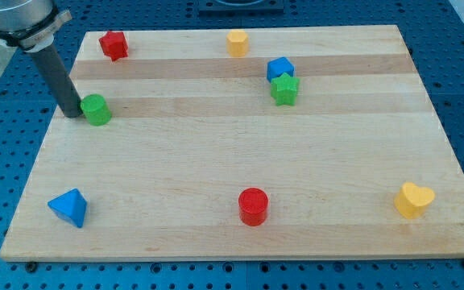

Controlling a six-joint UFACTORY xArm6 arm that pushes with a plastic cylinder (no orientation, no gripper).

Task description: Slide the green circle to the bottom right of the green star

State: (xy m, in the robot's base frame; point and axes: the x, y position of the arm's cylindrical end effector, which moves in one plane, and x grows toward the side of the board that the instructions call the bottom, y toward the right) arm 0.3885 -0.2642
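The green circle (97, 109) lies near the board's left edge, in the upper part of the view. My tip (72, 113) stands right against its left side, touching or nearly touching it. The green star (284, 89) lies far to the right, in the upper middle of the board, touching the blue block (279, 69) just above it. The rod slants up to the view's top left.
A red star-like block (113, 45) sits at the top left, a yellow block (238, 42) at the top middle. A blue triangle-like block (69, 208) lies bottom left, a red circle (254, 206) bottom middle, a yellow heart (414, 200) bottom right. The wooden board (232, 161) rests on a blue perforated table.
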